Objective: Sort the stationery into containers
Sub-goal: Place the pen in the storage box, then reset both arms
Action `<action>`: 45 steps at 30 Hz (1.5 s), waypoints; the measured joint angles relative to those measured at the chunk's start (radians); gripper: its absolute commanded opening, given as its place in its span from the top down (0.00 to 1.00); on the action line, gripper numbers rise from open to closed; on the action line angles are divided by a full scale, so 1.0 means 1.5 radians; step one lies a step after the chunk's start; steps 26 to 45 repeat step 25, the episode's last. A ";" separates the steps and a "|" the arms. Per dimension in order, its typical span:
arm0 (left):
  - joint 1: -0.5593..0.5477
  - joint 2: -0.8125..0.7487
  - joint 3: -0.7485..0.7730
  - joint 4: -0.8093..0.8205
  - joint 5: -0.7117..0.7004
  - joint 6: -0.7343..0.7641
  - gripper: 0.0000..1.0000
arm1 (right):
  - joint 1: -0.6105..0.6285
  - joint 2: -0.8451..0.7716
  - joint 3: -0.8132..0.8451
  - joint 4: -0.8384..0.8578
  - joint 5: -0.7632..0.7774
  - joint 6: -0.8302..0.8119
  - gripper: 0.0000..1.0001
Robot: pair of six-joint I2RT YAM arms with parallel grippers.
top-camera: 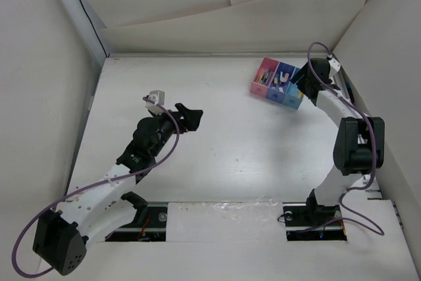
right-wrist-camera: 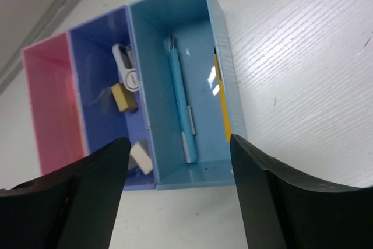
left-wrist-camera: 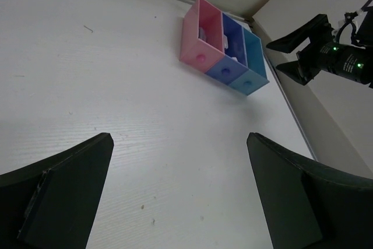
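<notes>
Right end effector (right-wrist-camera: 178, 144) hangs released, its two fingers spread wide with nothing between them, just above the near end of the tray (right-wrist-camera: 180, 185) at the far right of the white tabletop (top-camera: 230, 149). Left end effector (top-camera: 191, 118) is also spread wide and holds nothing, hovering over bare tabletop near the middle, well apart from the tray. The tray has three joined compartments side by side: pink (right-wrist-camera: 52, 103), dark blue (right-wrist-camera: 93, 68) and cyan (right-wrist-camera: 204, 56). Inside the cyan one a light blue pen (right-wrist-camera: 182, 106) lies lengthwise on the floor, and a yellow pen (right-wrist-camera: 221, 97) lies along the right wall. The dark blue one holds a white clip-like piece (right-wrist-camera: 127, 65), a tan block (right-wrist-camera: 123, 97) and a white block (right-wrist-camera: 141, 157).
</notes>
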 measured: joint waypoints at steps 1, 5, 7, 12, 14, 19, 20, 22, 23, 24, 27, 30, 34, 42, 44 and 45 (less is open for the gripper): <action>0.000 -0.004 0.000 0.003 0.002 0.001 0.00 | 0.000 -0.011 -0.002 -0.001 0.000 0.000 0.22; 0.000 -0.022 -0.003 0.013 0.010 0.005 0.00 | 0.022 -0.107 -0.049 0.008 0.003 0.005 0.09; 0.000 -0.033 -0.004 0.014 0.013 0.005 0.00 | 0.055 -0.165 -0.077 0.018 0.005 0.005 0.07; 0.000 -0.055 -0.006 0.024 0.012 0.002 0.00 | 0.189 -0.266 -0.135 0.043 0.009 0.002 0.00; 0.000 -0.067 -0.014 0.028 0.011 -0.004 0.00 | 0.244 -0.290 -0.168 0.051 0.007 -0.008 0.00; 0.000 -0.106 -0.043 0.026 0.007 -0.015 0.00 | 0.344 -0.313 -0.249 0.061 0.002 -0.026 0.00; 0.000 -0.109 -0.045 0.025 0.006 -0.017 0.00 | 0.361 -0.314 -0.263 0.061 0.001 -0.029 0.00; 0.000 -0.113 -0.045 0.025 0.006 -0.019 0.00 | 0.397 -0.316 -0.284 0.060 0.007 -0.033 0.00; 0.000 -0.112 -0.045 0.026 0.005 -0.020 0.00 | 0.414 -0.316 -0.290 0.060 0.012 -0.036 0.00; 0.000 -0.109 -0.045 0.025 0.005 -0.021 0.00 | 0.431 -0.317 -0.292 0.060 0.016 -0.039 0.00; 0.000 -0.105 -0.045 0.025 0.005 -0.021 0.00 | 0.450 -0.318 -0.292 0.061 0.024 -0.043 0.00; 0.000 -0.105 -0.045 0.025 0.005 -0.021 0.00 | 0.450 -0.318 -0.292 0.061 0.024 -0.043 0.00; 0.000 -0.105 -0.045 0.025 0.005 -0.021 0.00 | 0.450 -0.318 -0.292 0.061 0.024 -0.043 0.00; 0.000 -0.105 -0.045 0.025 0.005 -0.021 0.00 | 0.450 -0.318 -0.292 0.061 0.024 -0.043 0.00; 0.000 -0.105 -0.045 0.025 0.005 -0.021 0.00 | 0.450 -0.318 -0.292 0.061 0.024 -0.043 0.00; 0.000 -0.105 -0.045 0.025 0.005 -0.021 0.00 | 0.450 -0.318 -0.292 0.061 0.024 -0.043 0.00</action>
